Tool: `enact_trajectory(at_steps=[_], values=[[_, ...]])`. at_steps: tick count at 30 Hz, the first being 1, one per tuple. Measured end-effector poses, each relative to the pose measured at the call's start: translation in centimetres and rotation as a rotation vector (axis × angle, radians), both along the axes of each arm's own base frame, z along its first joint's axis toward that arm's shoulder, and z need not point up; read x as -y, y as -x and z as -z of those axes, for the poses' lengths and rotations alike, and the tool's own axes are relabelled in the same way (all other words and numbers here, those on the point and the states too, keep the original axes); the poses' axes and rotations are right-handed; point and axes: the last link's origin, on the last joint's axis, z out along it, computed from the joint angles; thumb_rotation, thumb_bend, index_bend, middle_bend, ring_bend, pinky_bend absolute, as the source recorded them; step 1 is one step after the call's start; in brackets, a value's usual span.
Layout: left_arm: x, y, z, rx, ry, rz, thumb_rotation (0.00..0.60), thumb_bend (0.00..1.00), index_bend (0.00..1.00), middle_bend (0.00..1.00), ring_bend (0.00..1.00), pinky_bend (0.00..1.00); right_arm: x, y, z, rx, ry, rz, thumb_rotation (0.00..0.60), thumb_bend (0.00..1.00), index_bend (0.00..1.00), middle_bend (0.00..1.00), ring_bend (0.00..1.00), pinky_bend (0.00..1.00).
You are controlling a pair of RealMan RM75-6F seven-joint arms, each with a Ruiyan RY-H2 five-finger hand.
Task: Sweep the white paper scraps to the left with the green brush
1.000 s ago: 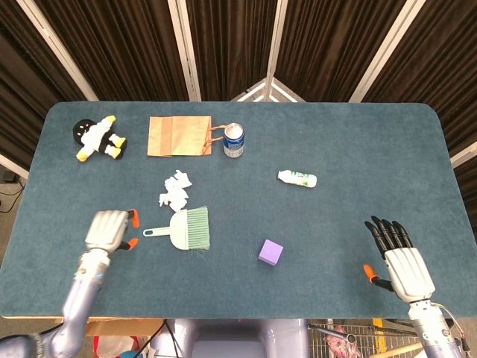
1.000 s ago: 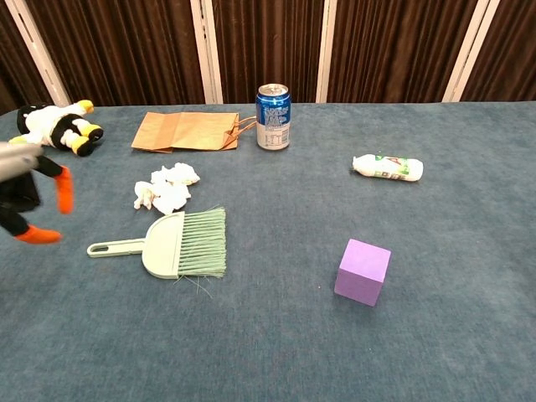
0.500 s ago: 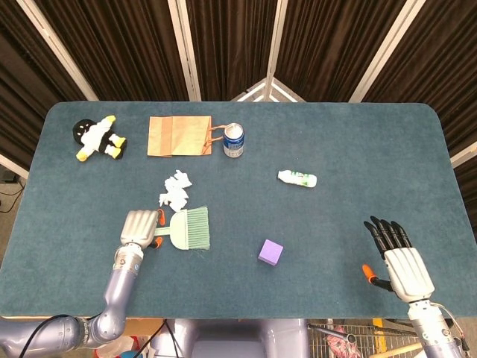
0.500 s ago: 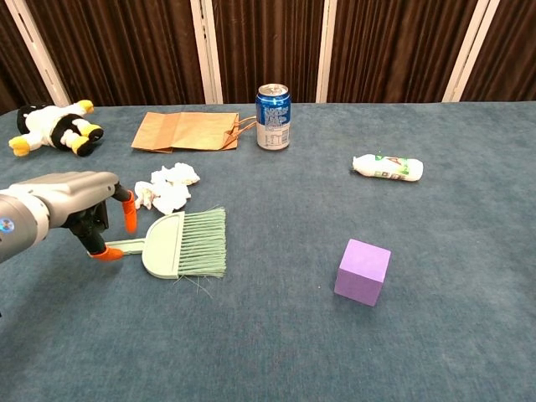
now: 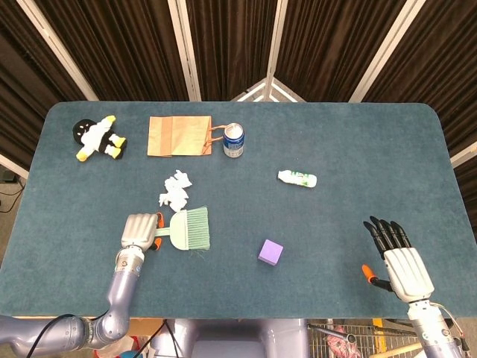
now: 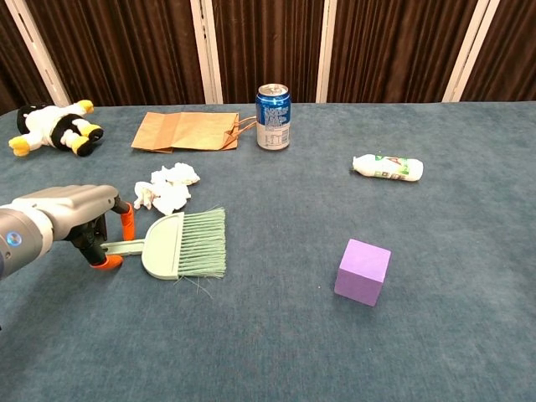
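Head view: the left hand point(image 5: 140, 230) covers the handle of the green plastic brush point(image 5: 190, 229), its fingers closed around it; crumpled white paper scraps point(image 5: 176, 189) lie just beyond the fingers. The right hand point(image 5: 398, 261) hovers above the blue felt tabletop point(image 5: 358, 164), fingers apart, holding nothing.

Chest view: orange-tipped fingers point(image 6: 126, 221) clamp the handle; a purple cube point(image 6: 363, 271) sits well right of the bristles.

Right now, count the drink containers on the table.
2. A blue can stands upright beside the paper bag's handles; a small white bottle lies on its side to the can's right.
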Motion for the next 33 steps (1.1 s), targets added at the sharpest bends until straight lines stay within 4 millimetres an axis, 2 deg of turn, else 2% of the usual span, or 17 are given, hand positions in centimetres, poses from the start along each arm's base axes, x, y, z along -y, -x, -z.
enact_trajectory(at_steps=[3, 7, 10, 14, 20, 28, 33], values=[[0.1, 0.2, 0.3, -0.002, 0.005, -0.003, 0.600, 0.49, 0.50, 1.00, 1.00, 0.98, 0.0, 0.0, 0.0, -0.001, 0.000, 0.000, 0.600, 0.34, 0.00, 0.00, 0.00, 0.00], [0.3, 0.3, 0.5, -0.006, 0.011, -0.005, 0.600, 0.71, 0.69, 1.00, 1.00, 0.98, 0.0, 0.0, 0.0, -0.002, 0.001, 0.000, 0.600, 0.34, 0.00, 0.00, 0.00, 0.00], [0.4, 0.3, 0.5, -0.003, 0.007, -0.001, 0.600, 0.77, 0.77, 1.00, 1.00, 0.99, 0.0, 0.0, 0.0, -0.002, 0.001, 0.002, 0.600, 0.34, 0.00, 0.00, 0.00, 0.00], [0.3, -0.1, -0.1, 0.015, -0.015, 0.024, 0.600, 0.80, 0.79, 1.00, 1.00, 0.99, 0.0, 0.1, 0.0, -0.001, 0.003, 0.004, 0.600, 0.34, 0.00, 0.00, 0.00, 0.00], [-0.8, -2.1, -2.7, 0.057, -0.082, 0.097, 0.600, 0.81, 0.81, 1.00, 1.00, 1.00, 0.0, 0.0, 0.0, -0.001, 0.001, 0.004, 0.600, 0.34, 0.00, 0.00, 0.00, 0.00], [-4.3, -5.7, -5.8, 0.037, -0.152, 0.172, 0.600, 0.81, 0.81, 1.00, 1.00, 1.00, 0.1, 0.1, -0.1, 0.001, 0.005, 0.015, 0.600, 0.34, 0.00, 0.00, 0.00, 0.00], [-6.5, -6.4, -6.2, -0.006, -0.174, 0.178, 0.600, 0.81, 0.81, 1.00, 1.00, 1.00, 0.2, 0.2, -0.1, 0.008, 0.000, 0.024, 0.600, 0.35, 0.00, 0.00, 0.00, 0.00]])
